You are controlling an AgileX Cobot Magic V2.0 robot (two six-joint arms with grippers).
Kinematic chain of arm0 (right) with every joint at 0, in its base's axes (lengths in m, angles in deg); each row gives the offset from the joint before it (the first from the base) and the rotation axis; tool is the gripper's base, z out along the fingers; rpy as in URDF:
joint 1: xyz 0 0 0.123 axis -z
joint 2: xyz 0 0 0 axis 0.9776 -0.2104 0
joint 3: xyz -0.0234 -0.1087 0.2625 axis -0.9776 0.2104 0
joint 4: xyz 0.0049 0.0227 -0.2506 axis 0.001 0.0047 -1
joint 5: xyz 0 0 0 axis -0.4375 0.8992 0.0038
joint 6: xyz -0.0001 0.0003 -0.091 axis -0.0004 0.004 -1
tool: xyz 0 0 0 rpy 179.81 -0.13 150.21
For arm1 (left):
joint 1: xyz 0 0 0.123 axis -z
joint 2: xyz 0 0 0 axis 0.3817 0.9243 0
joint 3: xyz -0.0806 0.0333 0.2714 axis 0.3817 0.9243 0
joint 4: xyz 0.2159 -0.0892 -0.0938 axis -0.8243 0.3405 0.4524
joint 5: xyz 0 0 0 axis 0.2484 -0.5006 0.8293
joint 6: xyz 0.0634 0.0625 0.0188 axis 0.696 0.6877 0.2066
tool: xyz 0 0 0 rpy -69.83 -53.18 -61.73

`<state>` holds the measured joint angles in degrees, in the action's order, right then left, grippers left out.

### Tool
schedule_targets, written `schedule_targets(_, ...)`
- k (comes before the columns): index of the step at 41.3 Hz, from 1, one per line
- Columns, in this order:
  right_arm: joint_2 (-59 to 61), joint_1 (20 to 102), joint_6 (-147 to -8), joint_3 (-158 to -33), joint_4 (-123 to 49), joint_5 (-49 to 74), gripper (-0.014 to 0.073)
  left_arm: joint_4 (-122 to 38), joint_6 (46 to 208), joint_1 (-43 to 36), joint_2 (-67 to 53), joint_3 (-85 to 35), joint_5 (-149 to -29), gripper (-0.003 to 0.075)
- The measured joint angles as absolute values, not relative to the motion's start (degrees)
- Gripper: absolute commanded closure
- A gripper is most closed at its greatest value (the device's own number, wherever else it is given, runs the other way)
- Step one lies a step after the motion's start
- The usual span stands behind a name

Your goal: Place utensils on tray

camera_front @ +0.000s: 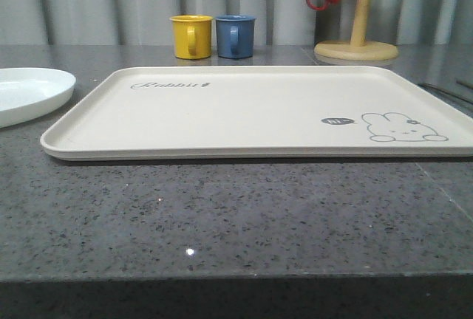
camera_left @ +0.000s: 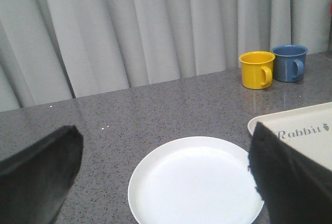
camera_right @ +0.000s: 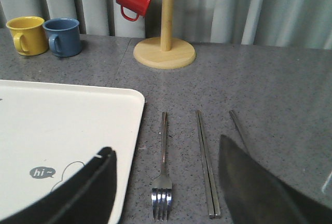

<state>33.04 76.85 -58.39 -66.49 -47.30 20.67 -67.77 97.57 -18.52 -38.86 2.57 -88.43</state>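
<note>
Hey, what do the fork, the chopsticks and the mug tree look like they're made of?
Fork: polished metal, probably stainless steel, judging by the bright reflections on its tines. Chopsticks: also metal, grey with a duller sheen. Mug tree: pale wood, matte, light tan all over.

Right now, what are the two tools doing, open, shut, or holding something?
Left tool: open, holding nothing, above the white plate.
Right tool: open, holding nothing, above the fork and chopsticks.

I work at what looks like a staged kitchen: a speckled grey stone counter (camera_front: pixel 222 215) backed by plain grey curtains (camera_left: pixel 129 27), with enamel mugs (camera_front: pixel 191 36) and a wooden mug tree (camera_right: pixel 166 27) set along the back like a home tabletop.
</note>
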Motion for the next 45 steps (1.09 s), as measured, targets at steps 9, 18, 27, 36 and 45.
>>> schedule_targets(9,33.0,76.9,-58.4,-66.5,-47.3,20.7,0.0076,-67.5,97.6,-18.5,-38.9,2.6,-88.4,0.0115)
schedule_targets(18,33.0,76.9,-58.4,-66.5,-47.3,20.7,0.0076,-66.5,97.6,-17.7,-36.2,-0.1,-90.0,0.0171)
schedule_targets(27,33.0,76.9,-58.4,-66.5,-47.3,20.7,0.0076,-66.4,98.2,-11.8,-21.5,-12.3,-100.4,0.0176)
schedule_targets(36,33.0,76.9,-58.4,-66.5,-47.3,20.7,0.0076,-68.4,98.8,-7.6,-2.1,-26.0,-119.7,0.0176)
schedule_targets(45,33.0,76.9,-58.4,-66.5,-47.3,20.7,0.0076,-70.6,99.1,-7.3,13.0,-35.6,-131.1,0.0261)
